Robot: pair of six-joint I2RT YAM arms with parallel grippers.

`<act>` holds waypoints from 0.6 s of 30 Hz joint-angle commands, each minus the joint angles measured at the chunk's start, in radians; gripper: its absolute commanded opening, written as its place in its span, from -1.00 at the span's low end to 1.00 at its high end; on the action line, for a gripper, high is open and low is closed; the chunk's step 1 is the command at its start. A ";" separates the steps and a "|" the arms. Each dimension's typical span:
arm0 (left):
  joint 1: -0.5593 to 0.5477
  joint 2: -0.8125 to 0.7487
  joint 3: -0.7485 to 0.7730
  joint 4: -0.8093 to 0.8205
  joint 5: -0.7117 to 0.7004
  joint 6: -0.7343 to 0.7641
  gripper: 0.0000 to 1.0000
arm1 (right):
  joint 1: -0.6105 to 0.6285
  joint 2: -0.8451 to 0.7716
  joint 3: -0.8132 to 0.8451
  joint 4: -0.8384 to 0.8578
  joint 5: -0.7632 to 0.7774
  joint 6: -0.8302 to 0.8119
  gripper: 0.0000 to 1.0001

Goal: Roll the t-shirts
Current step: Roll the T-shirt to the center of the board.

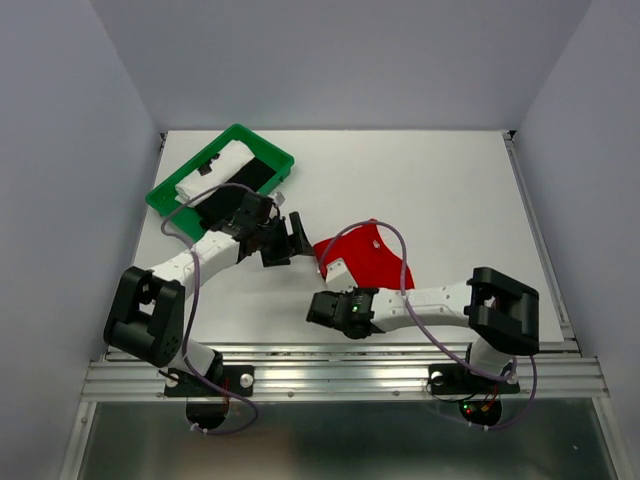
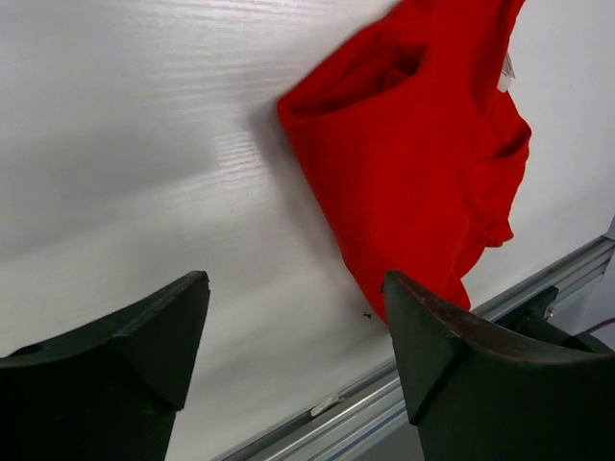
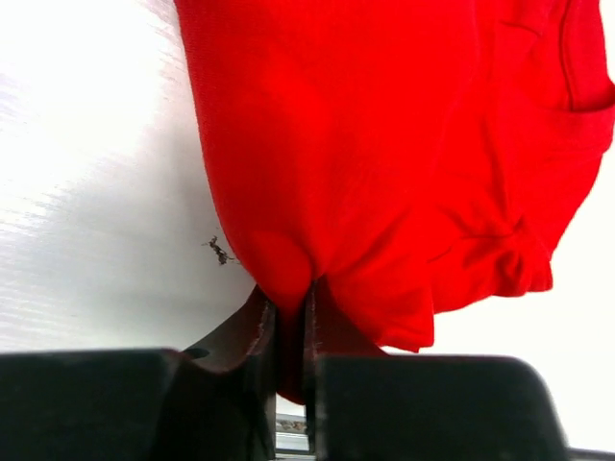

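Note:
The red t-shirt (image 1: 368, 255) lies crumpled on the white table, right of centre. My right gripper (image 1: 330, 285) is shut on the shirt's near edge; in the right wrist view a fold of the red t-shirt (image 3: 384, 144) is pinched between the closed jaws of that gripper (image 3: 288, 300). My left gripper (image 1: 288, 240) stands open just left of the shirt, holding nothing. In the left wrist view the left gripper (image 2: 293, 288) has bare table between its fingers, and the red t-shirt (image 2: 413, 163) lies beyond the right finger. A rolled white t-shirt (image 1: 215, 168) and a black t-shirt (image 1: 252, 177) lie in the tray.
The green plastic tray (image 1: 190, 160) sits askew at the table's far left, just behind the left arm. A metal rail (image 1: 340, 375) runs along the near edge. Grey walls close in the left, right and back. A small dark speck (image 3: 219, 252) lies by the shirt.

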 commanded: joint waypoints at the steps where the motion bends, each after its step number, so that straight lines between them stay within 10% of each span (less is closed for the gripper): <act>1: -0.017 -0.047 -0.080 0.131 0.070 -0.049 0.75 | 0.002 -0.070 -0.049 0.117 -0.036 0.017 -0.99; 18: -0.112 0.084 -0.159 0.463 0.109 -0.198 0.79 | 0.002 -0.219 -0.155 0.186 -0.108 0.036 -0.99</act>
